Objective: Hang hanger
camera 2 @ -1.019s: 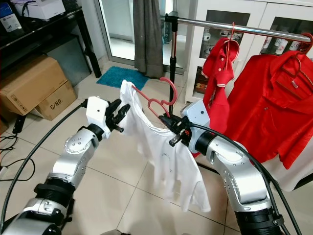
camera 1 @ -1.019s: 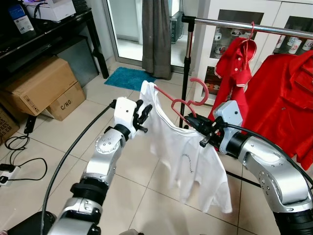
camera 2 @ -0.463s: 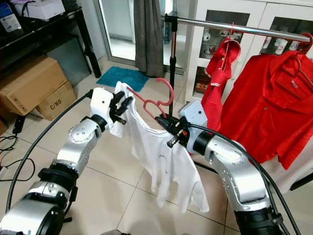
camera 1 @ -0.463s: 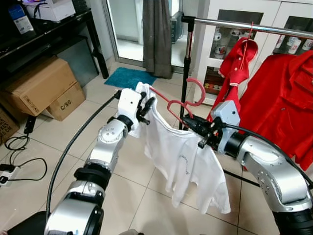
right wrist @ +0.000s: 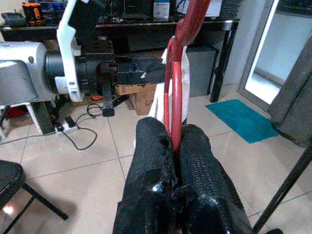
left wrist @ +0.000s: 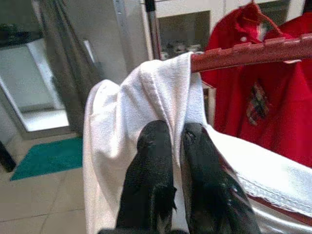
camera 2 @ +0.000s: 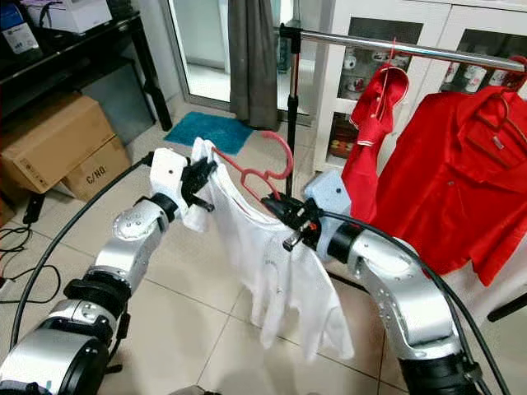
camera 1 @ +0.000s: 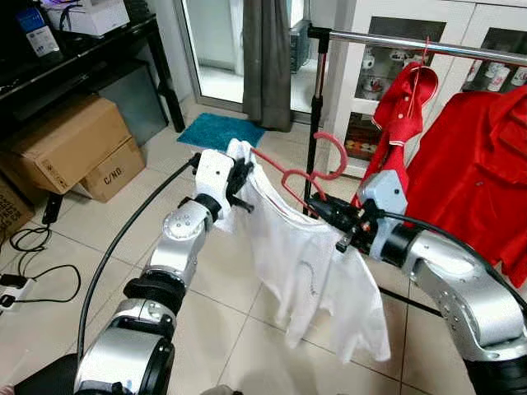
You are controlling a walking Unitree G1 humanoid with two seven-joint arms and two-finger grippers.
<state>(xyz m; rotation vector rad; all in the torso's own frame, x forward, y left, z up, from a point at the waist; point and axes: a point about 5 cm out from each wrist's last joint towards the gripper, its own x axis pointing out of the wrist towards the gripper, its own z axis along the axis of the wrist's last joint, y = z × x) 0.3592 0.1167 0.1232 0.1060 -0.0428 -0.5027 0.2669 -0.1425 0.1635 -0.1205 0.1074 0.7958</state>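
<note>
A red plastic hanger [camera 1: 328, 158] carries a white T-shirt [camera 1: 306, 265] and is held in the air between my arms, below and left of the metal clothes rail [camera 1: 412, 45]. My right gripper [camera 1: 319, 211] is shut on the hanger's red bar near its neck; the right wrist view shows the red hanger [right wrist: 174, 90] pinched in that gripper [right wrist: 176, 134]. My left gripper [camera 1: 244, 179] is shut on the shirt's shoulder fabric at the hanger's left end, and its wrist view shows white cloth [left wrist: 146, 92] squeezed between the fingers [left wrist: 157, 141].
A small red polo [camera 1: 405, 107] and a large red shirt [camera 1: 486, 164] hang on the rail. The rack's black upright [camera 1: 314, 107] stands just behind the hanger. Cardboard boxes [camera 1: 66, 140], a black table [camera 1: 82, 58] and floor cables [camera 1: 33, 247] lie left; a teal mat [camera 1: 218, 130] lies ahead.
My left gripper moved right from beside the shirt's edge and closed on its shoulder at the hanger's end. The shirt's hem swung. My right gripper kept its hold.
</note>
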